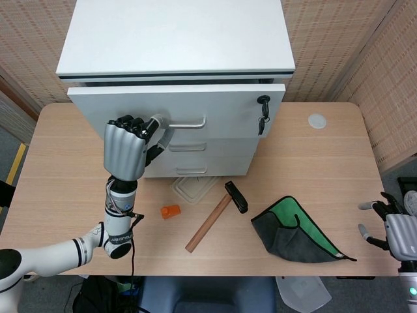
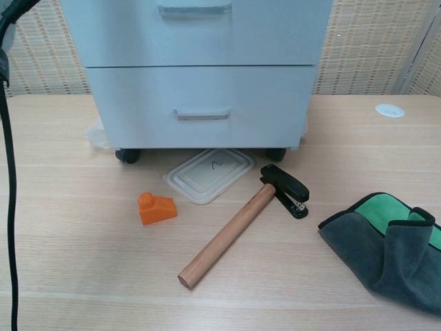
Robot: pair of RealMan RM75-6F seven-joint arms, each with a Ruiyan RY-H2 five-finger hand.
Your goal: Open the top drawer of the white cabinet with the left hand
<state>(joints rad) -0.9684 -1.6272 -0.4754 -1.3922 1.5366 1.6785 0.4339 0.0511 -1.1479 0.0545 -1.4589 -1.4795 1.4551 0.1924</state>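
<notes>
- Now we are mid-pull: our left hand (image 1: 126, 149) has its fingers curled around the left end of the handle (image 1: 186, 123) of the top drawer (image 1: 176, 111), whose front stands slightly proud of the white cabinet (image 1: 176, 39).
- Next we judge a straight pull toward us is needed, keeping the hook firm.
- Our right hand (image 1: 393, 228) rests at the table edge, fingers apart, holding nothing.
</notes>
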